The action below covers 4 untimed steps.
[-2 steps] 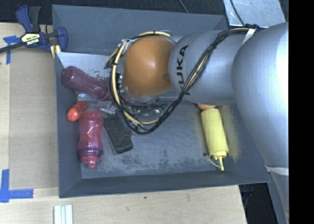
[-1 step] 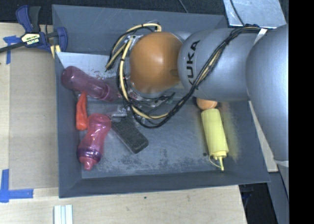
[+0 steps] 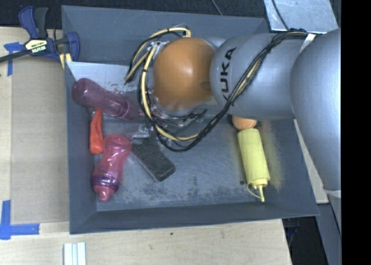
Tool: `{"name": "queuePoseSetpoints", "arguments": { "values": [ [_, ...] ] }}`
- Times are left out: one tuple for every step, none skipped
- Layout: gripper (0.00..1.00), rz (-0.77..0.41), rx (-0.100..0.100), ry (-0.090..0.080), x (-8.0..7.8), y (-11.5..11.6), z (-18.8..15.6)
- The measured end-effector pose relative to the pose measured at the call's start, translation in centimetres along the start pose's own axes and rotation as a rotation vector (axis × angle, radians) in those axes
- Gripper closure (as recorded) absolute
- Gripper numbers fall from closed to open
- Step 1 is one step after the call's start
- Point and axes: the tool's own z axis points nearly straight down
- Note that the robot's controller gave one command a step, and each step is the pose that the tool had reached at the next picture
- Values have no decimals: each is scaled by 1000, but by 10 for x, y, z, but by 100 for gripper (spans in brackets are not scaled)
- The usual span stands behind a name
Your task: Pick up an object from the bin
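My gripper point(image 3: 143, 135) is down in the middle of the bin, mostly hidden under the arm's orange cover. Its visible metal end is just above the upper end of a black flat block point(image 3: 154, 161), which lies slanted on the floor. Left of it, a dark pink rounded tube point(image 3: 99, 99) points toward the gripper. A lighter pink bottle-shaped thing point(image 3: 110, 166) lies below that, close to the black block. Between the two pink things, near the left wall, a thin orange piece point(image 3: 95, 133) lies upright in the view.
A yellow squeeze bottle point(image 3: 253, 159) with its nozzle toward the front lies at the right side. Above it a small orange rounded thing point(image 3: 244, 122) peeks out from under the arm. The arm and its cables cover the bin's upper right.
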Motion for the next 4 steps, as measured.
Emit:
{"name": "queuePoseSetpoints", "arguments": {
  "values": [
    [100,1,1,0,0,0,-6],
    [100,4,-1,0,0,0,-22],
    [100,5,-3,0,0,0,-65],
    [100,8,1,-3,-1,-1,-82]
  ]
}}
